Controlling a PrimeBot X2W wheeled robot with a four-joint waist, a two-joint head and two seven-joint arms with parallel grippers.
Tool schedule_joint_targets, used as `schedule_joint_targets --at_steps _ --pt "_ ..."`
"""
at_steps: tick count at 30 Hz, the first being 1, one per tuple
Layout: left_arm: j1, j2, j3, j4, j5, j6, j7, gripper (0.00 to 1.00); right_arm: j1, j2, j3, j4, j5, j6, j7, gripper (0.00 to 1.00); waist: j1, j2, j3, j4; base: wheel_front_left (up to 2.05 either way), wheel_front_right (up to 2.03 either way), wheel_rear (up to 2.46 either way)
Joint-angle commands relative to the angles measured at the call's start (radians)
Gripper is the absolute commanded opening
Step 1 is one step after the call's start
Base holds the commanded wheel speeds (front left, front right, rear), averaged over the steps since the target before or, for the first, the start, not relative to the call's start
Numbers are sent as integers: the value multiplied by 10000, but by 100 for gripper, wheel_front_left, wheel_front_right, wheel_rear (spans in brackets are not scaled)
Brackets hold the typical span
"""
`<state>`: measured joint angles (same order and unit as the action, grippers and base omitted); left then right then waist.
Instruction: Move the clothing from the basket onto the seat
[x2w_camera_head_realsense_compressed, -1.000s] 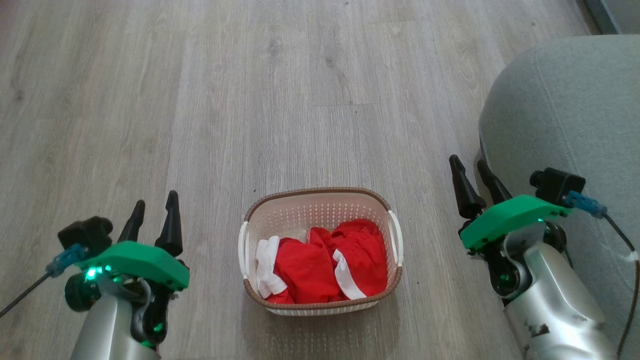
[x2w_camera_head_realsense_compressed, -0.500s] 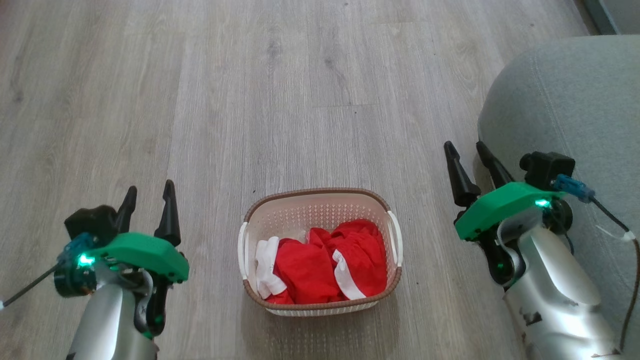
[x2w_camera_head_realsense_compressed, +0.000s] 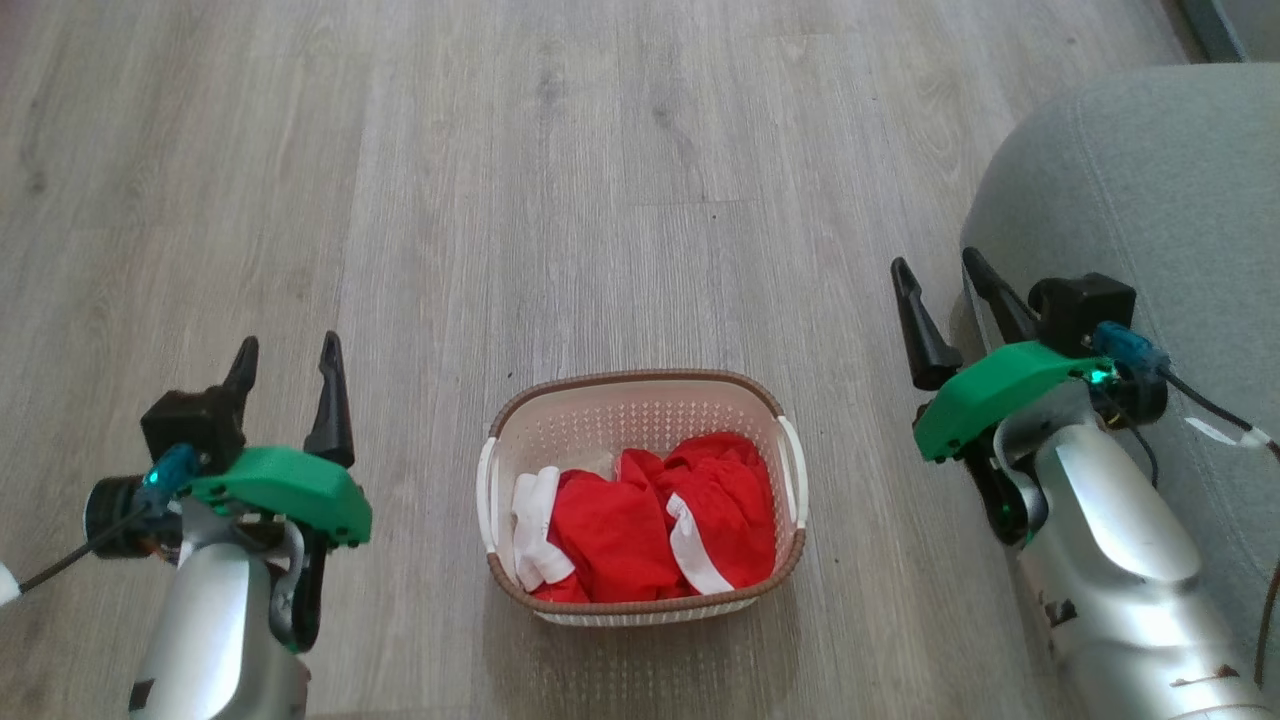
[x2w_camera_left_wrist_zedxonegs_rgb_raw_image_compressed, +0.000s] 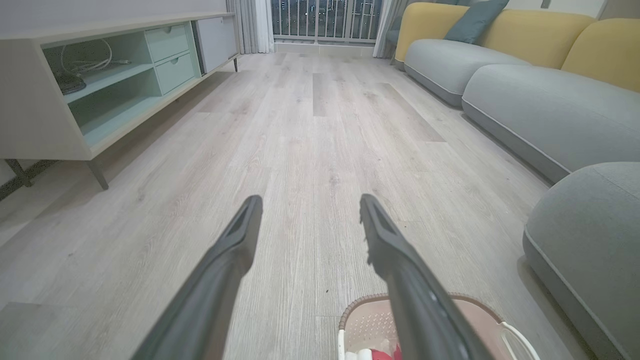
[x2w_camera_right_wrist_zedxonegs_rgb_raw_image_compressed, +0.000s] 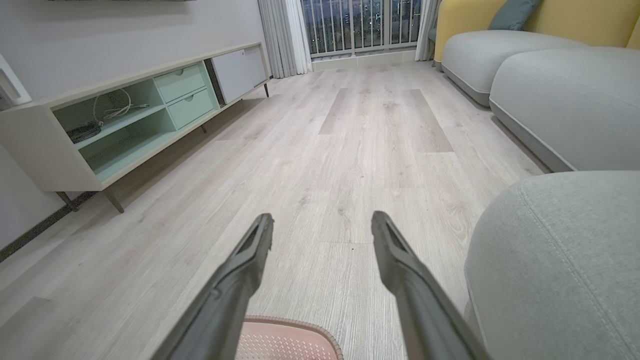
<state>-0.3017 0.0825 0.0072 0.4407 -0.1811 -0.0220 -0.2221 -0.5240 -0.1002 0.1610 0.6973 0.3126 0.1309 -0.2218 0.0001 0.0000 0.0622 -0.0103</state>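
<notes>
Clothing (x2w_camera_head_realsense_compressed: 640, 530): one bunched heap of soft bright red fabric with white bands. Separate pieces can't be counted. It fills most of the basket (x2w_camera_head_realsense_compressed: 640, 382).

One basket: small, rectangular, rounded corners, cream plastic, perforated walls, brown woven-look rim, two white side handles. It sits on the pale wood-grain plank floor (x2w_camera_head_realsense_compressed: 500, 150) between the two sets of jaws, back behind both pairs of fingertips.

Left gripper (x2w_camera_head_realsense_compressed: 288, 341): two long dark tapered fingers, jaws spread wide and released, holding nothing, left of the basket. Right gripper (x2w_camera_head_realsense_compressed: 935, 260): two matching fingers, also spread and empty, right of the basket.

One seat (x2w_camera_head_realsense_compressed: 1150, 180): big grey-green upholstered cushion with a rounded corner and stitched seam, just right of the right jaws.

Two green plastic wrist covers (x2w_camera_head_realsense_compressed: 285, 485), two smooth silver forearms (x2w_camera_head_realsense_compressed: 215, 630).
</notes>
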Motion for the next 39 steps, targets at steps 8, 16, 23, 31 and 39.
schedule_joint_targets --at_steps 8,16,23,31,39 --pt "-817 102 491 -271 1138 -56 -355 100 -823 29 5 -194 -1221 -2 -359 100 -1 0 52 -62 0 0 0" --pt "-876 -26 592 -232 1329 -209 -396 100 -848 81 -254 -224 -1470 -2 -400 100 -1 0 135 -97 0 0 0" --pt "-888 -94 724 -139 1320 -298 -396 100 -832 139 -358 -361 -1518 -2 -400 100 -1 0 196 -133 0 0 0" --pt "-1045 -220 763 -166 1165 -450 -396 100 -998 181 -411 -1005 -1521 -2 -400 100 -1 0 841 -212 0 0 0" --pt "-1675 -312 173 -149 915 -654 -396 100 -1616 157 -652 -2192 -1598 -2 -400 100 -1 0 2559 -252 0 0 0"
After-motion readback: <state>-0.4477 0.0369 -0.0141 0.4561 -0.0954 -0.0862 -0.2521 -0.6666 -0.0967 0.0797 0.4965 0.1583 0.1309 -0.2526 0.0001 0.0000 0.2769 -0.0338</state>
